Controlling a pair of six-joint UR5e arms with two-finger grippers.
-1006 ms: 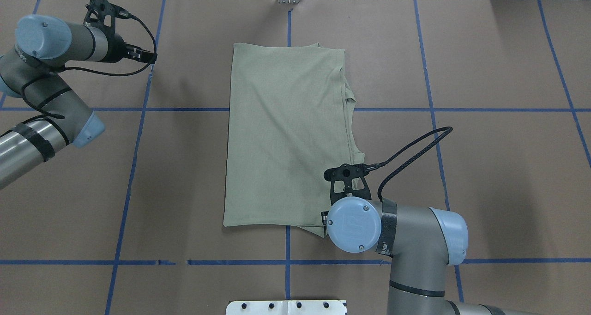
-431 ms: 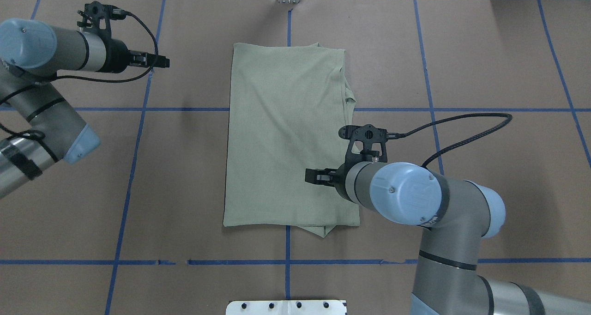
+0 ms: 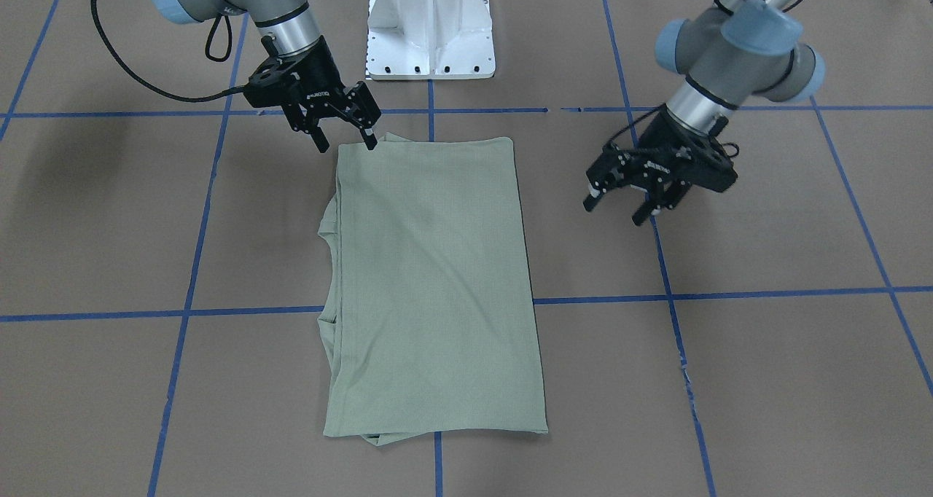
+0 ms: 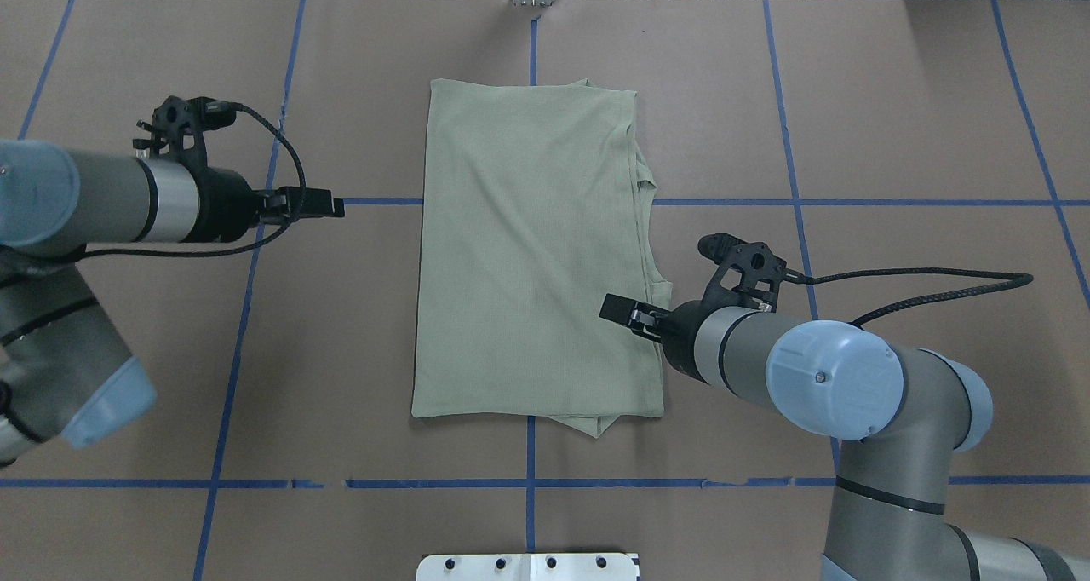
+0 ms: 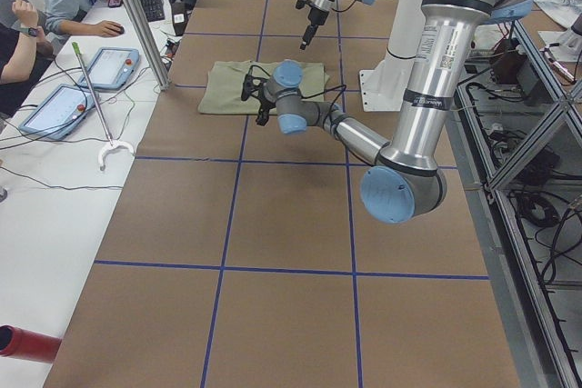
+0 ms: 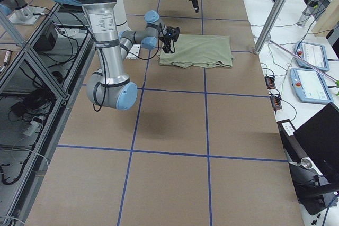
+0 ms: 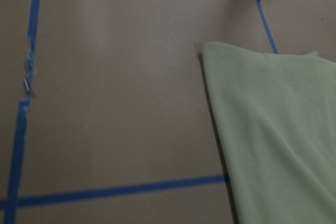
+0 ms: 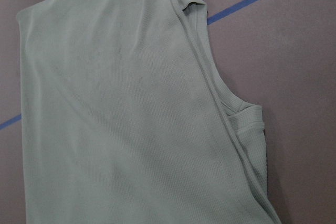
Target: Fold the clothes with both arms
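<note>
right pincer [image 3: 347,141] sits in the upper left of the front-facing view, its 2 fingers spread wide and empty. the tip nearer the frame's middle is right at the upper left corner of the shirt [image 3: 434,286]; whether it touches the cloth cannot be told. left pincer [image 3: 614,213] hangs right of centre, also wide and empty, well apart from the shirt's right edge. the shirt lies flat mid-frame on the brown table [image 3: 765,380] as a tall folded rectangle, with layered edges poking out along its left side. a white pedestal [image 3: 430,30] stands at top centre.

in the overhead view the shirt fills the centre. the right pincer reaches in from the lower right, its tips over the lower part of the shirt's right edge. the left pincer points in from the left, level with a horizontal blue tape line [image 4: 851,202], short of the shirt's left edge.

the left wrist view shows a shirt corner in the right half and bare table on the left.

in the right wrist view the shirt fills most of the frame, its stacked folds running down the right side.
</note>
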